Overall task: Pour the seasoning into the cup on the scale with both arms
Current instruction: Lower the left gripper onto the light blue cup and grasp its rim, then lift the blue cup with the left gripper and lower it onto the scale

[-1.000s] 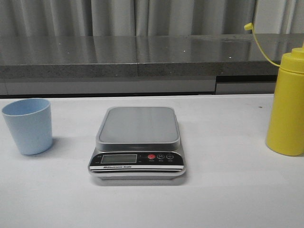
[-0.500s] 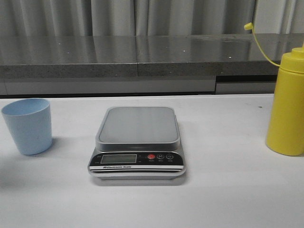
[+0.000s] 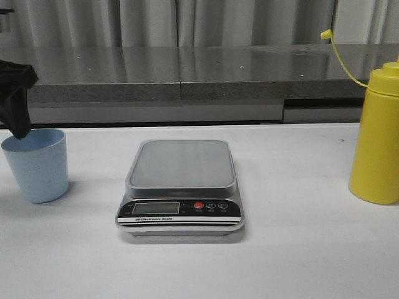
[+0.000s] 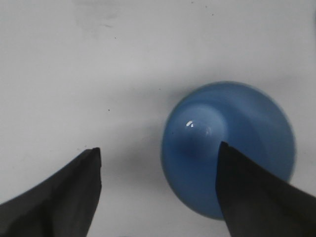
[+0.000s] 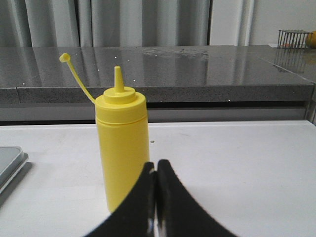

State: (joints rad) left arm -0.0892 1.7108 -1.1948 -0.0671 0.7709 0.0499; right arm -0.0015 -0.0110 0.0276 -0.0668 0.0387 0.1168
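white table [image 3: 299, 261] | grey stone counter [image 3: 187, 68] | possibly curtains [image 3: 156, 22] behind

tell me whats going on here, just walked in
A two-arm robot is setting up to pour seasoning into a cup beside a scale. The left gripper hangs open above the light blue cup, one finger over its mouth, nothing gripped. The cup stands on the white table left of the digital kitchen scale, whose platform is bare. The right gripper is shut and empty, facing the yellow squeeze bottle, which stands upright with its cap off.
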